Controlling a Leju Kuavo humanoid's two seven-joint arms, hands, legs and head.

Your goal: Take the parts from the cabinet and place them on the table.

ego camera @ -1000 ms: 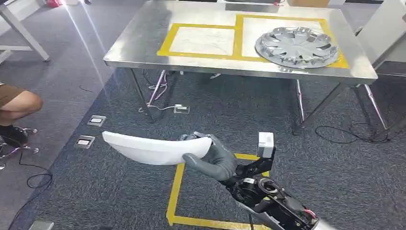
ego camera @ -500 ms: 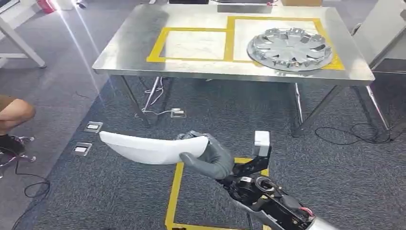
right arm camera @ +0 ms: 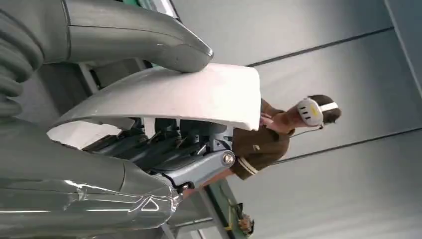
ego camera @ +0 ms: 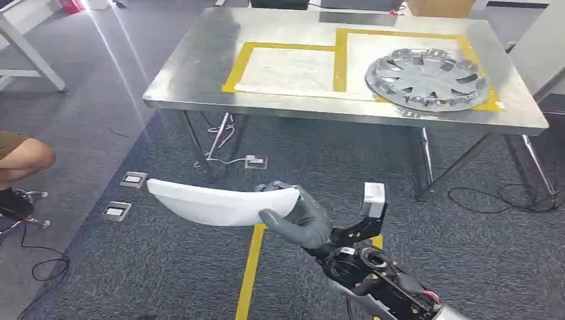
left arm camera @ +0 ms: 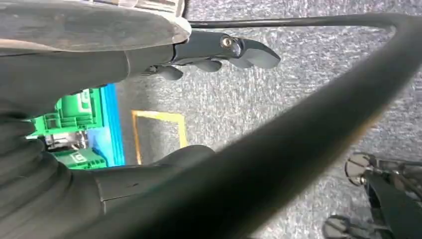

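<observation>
Hubcap point(ego camera: 426, 79) already lies on the worktop point(ego camera: 200, 67). We hold the white panel point(ego camera: 220, 203) short of the worktop, right hand point(ego camera: 300, 217) fingers clamped on it; we cannot tell the left hand point(left arm camera: 219, 52) fingers' state.

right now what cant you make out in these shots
- Left hand: left wrist view, a blurred dark bar crosses the frame; open or shut is unclear.
- White part: head view, the right hand covers its near end.
- Person: head view, cut off by the left edge.
- Green crates: left wrist view, mostly hidden behind the hand's cover.

Bright, even light; glare streaks the steel table point(ego camera: 200, 80); the left wrist view's foreground is blurred.
</observation>
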